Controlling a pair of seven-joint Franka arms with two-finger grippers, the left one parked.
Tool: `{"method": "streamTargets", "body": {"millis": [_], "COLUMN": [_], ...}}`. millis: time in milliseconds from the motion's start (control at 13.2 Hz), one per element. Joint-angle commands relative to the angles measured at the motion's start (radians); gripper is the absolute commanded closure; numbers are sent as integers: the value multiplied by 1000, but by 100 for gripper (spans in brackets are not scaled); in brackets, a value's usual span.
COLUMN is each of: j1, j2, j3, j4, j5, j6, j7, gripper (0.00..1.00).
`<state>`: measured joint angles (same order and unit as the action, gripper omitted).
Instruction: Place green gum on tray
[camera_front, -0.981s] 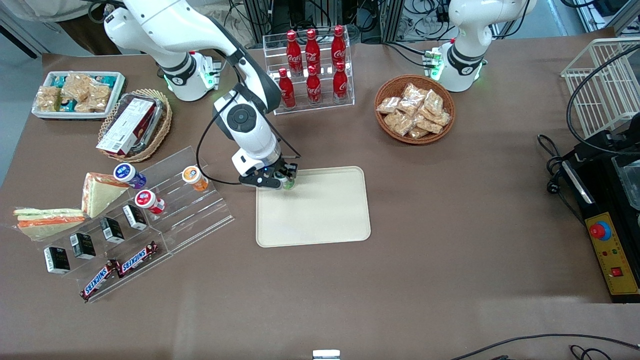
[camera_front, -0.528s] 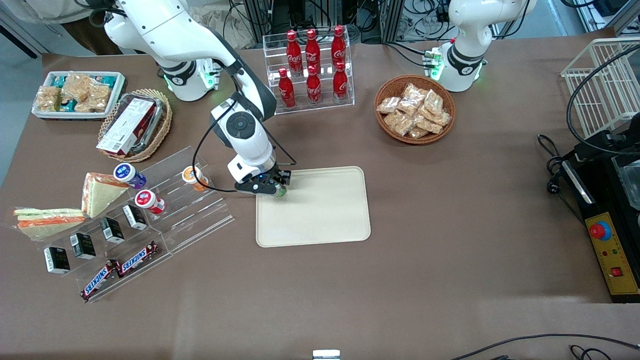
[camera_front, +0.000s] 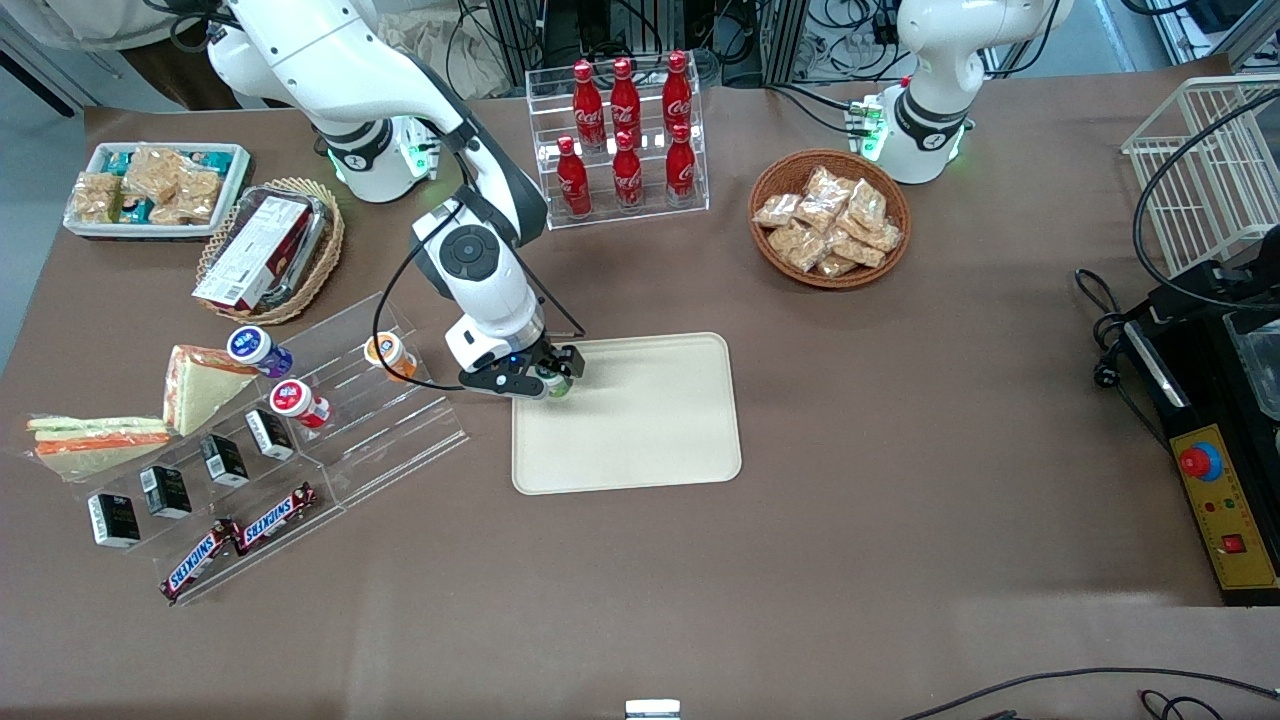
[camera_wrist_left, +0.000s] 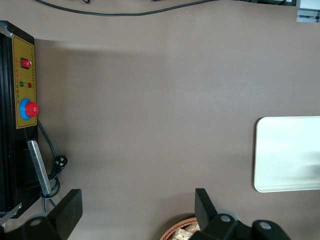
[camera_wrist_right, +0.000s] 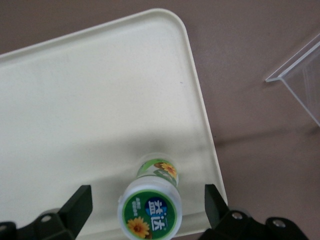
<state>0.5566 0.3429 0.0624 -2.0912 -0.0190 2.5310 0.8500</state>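
Observation:
The green gum (camera_wrist_right: 152, 200) is a small green bottle with a white-rimmed lid and a sunflower label. It stands upright on the beige tray (camera_wrist_right: 90, 100), close to the tray's corner near the clear stand. My right gripper (camera_wrist_right: 147, 206) hangs just above it, open, with one black finger (camera_wrist_right: 80, 202) on each side and a clear gap to the bottle. In the front view the gripper (camera_front: 545, 380) hovers over that tray (camera_front: 650, 430) corner, and the gum (camera_front: 557, 386) peeks out below it. The tray's edge (camera_wrist_left: 290, 150) also shows in the left wrist view.
A clear stepped stand (camera_front: 390, 420) holding orange (camera_front: 388, 353), purple (camera_front: 255, 347) and red (camera_front: 295, 400) bottles lies beside the tray toward the working arm's end. A cola rack (camera_front: 625, 135) and a snack basket (camera_front: 830, 218) sit farther from the camera.
The gripper and the gum have shifted along the tray toward the clear stand and slightly nearer the front camera, ending at the tray's corner.

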Motion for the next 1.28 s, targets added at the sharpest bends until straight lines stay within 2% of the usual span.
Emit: {"method": "streamTargets", "body": {"millis": [0,226,377,528,679,830,981,1208], "j1": [-10,-10,-20,-101,-231,-351,-470,-484], "j2": [-93,-200,-252,-295,-372,-404,-404,-397], "j3": [20,22,20,23,19,5,-12,-102], "j4": [84,257,391,483,482,480,482,496], "j5": [-16,-12,-12,8,60,62,63,62], "j6": [-200,-500,-680,-841,-879,-903,-928,-928], "j7": [8,-9,-83,-199,-404,-616,-734,-761], "gripper": [0,0,0,0,0,0,0,0]}}
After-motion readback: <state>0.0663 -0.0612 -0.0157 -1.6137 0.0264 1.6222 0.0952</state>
